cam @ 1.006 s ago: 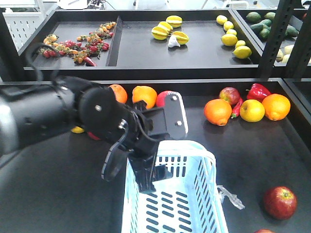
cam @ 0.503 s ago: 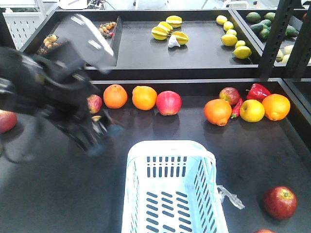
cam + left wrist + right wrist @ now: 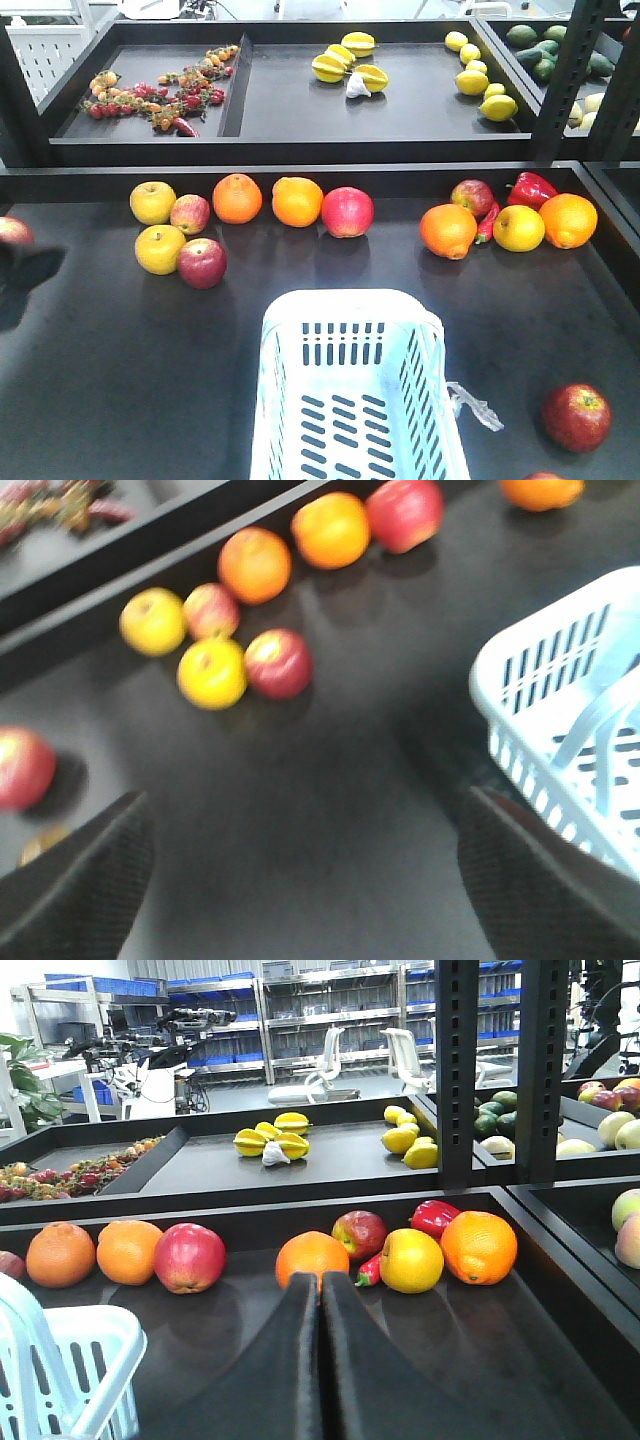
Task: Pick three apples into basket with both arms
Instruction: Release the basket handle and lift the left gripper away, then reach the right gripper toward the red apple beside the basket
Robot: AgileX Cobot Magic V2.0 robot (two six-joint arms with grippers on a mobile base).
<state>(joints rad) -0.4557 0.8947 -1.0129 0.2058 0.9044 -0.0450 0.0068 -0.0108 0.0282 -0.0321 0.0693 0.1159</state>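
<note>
Front view: pale blue-white slotted plastic basket (image 3: 355,390) mid-table; dark red streaked apple (image 3: 202,263) well left of it, second red apple (image 3: 576,416) near its right. Left wrist: black left gripper (image 3: 305,830) spread wide, holding nothing. Right wrist: black right gripper (image 3: 320,1295) pressed together.

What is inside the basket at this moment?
No apple or other fruit shows in the basket; only its bare slotted bottom is visible. Its near end runs out of the front view, so that part cannot be checked.

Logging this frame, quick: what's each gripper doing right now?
Left gripper: open, empty.
Right gripper: shut, holding nothing.
</note>
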